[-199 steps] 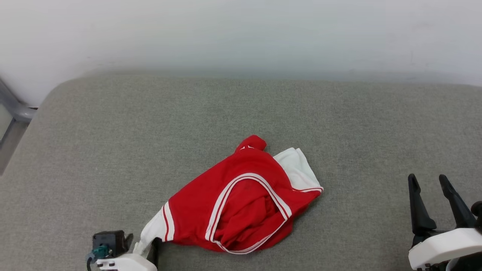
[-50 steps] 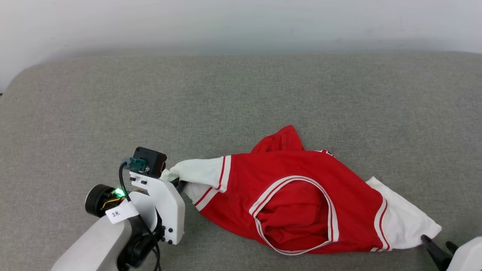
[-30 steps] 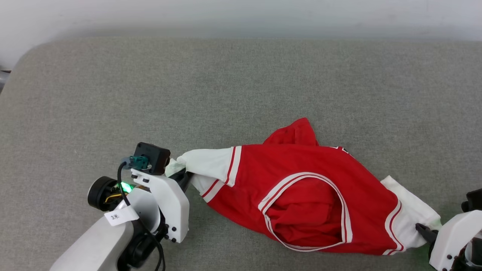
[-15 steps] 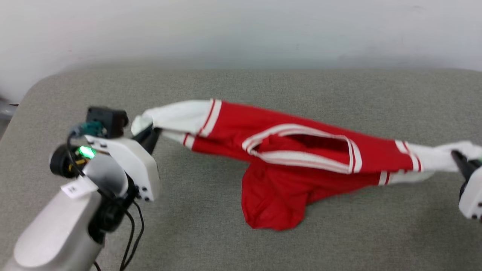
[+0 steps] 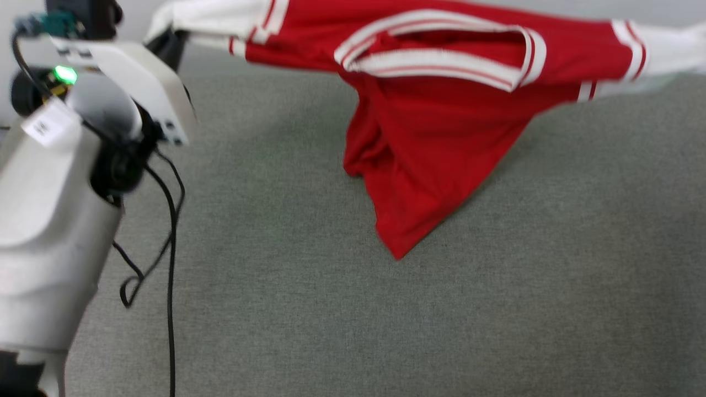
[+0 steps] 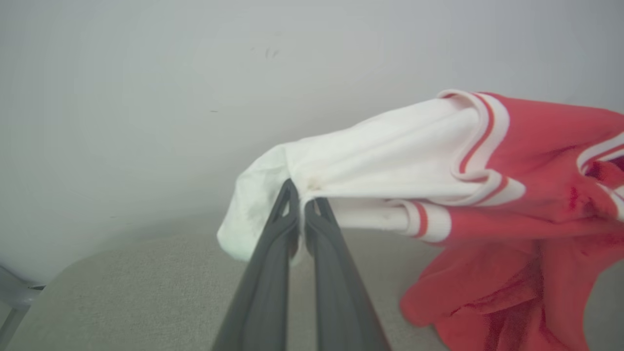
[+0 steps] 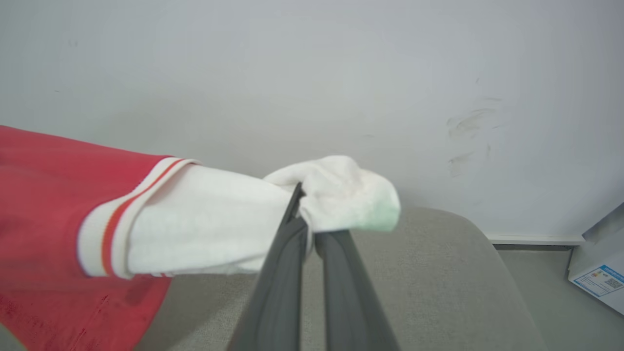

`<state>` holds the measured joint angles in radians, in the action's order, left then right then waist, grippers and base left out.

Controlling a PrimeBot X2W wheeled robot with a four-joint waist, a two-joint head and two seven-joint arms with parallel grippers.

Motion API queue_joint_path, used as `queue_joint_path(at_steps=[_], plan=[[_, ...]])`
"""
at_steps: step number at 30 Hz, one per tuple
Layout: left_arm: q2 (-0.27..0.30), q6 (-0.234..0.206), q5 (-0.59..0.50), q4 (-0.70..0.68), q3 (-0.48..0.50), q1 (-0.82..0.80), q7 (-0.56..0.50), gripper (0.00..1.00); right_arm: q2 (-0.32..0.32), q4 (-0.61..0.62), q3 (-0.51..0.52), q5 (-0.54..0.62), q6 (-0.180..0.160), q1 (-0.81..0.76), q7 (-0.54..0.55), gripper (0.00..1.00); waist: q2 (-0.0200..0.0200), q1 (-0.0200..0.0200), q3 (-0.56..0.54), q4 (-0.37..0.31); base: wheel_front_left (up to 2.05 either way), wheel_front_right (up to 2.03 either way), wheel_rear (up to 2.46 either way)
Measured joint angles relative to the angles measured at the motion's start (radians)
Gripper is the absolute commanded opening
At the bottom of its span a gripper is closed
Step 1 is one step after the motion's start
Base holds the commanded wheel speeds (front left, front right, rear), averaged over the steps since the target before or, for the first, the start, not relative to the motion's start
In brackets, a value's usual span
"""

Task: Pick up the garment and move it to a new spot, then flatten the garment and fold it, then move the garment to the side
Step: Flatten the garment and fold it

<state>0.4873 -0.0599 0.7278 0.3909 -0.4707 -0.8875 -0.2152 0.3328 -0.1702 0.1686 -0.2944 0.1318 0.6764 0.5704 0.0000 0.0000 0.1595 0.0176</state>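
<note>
The garment [image 5: 436, 105], a red shirt with white sleeves and white-striped neck trim, hangs stretched in the air across the top of the head view, its red body drooping to a point above the grey cushion. My left gripper [image 6: 301, 202] is shut on the end of one white sleeve [image 6: 370, 161]; its arm rises at the head view's left [image 5: 116, 82]. My right gripper [image 7: 304, 207] is shut on the other white sleeve [image 7: 209, 219], which reaches the head view's right edge [image 5: 670, 47].
A wide grey fabric cushion [image 5: 386, 309] lies under the shirt, its rounded corner and edge [image 7: 468, 253] near a white wall. A box [image 7: 599, 273] stands on the floor to the right. A grey metal frame [image 6: 12, 297] sits by the cushion's left corner. Black cable [image 5: 165, 237] hangs from my left arm.
Both grippers have lifted the shirt off the cushion and pulled the sleeves apart. It lay on the cushion a second ago; now it hangs stretched between them. The head camera has also shifted.
</note>
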Motion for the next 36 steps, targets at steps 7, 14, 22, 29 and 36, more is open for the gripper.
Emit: queue_joint_path(at_steps=[7, 14, 22, 29, 36], plan=[[-0.023, 0.026, -0.041, 0.177, 0.023, -0.267, 0.063, 0.00, 0.015, -0.133, -0.043, 0.036, 0.000, 0.308, -0.092, 0.00, 0.0000, 0.0001, 0.099, -0.007, 0.00, 0.00, 0.00], [-0.027, 0.031, -0.083, 0.284, 0.051, -0.504, 0.165, 0.00, 0.018, -0.249, -0.082, 0.094, 0.000, 0.590, -0.211, 0.00, 0.0000, 0.0002, 0.211, -0.020, 0.00, 0.00, 0.00], [-0.026, 0.051, -0.109, 0.380, 0.064, -0.660, 0.267, 0.00, -0.005, -0.356, -0.125, 0.120, 0.000, 0.799, -0.321, 0.00, 0.0000, 0.0002, 0.322, -0.038, 0.00, 0.00, 0.00], [-0.048, 0.086, -0.083, 0.472, 0.074, -0.669, 0.312, 0.00, -0.031, -0.453, -0.178, 0.098, 0.000, 0.822, -0.383, 0.00, 0.0000, 0.0002, 0.399, -0.045, 0.00, 0.00, 0.00], [-0.078, 0.137, -0.034, 0.556, 0.074, -0.541, 0.337, 0.00, -0.039, -0.533, -0.223, 0.038, 0.000, 0.704, -0.448, 0.00, 0.0000, 0.0002, 0.410, -0.036, 0.00, 0.00, 0.00]])
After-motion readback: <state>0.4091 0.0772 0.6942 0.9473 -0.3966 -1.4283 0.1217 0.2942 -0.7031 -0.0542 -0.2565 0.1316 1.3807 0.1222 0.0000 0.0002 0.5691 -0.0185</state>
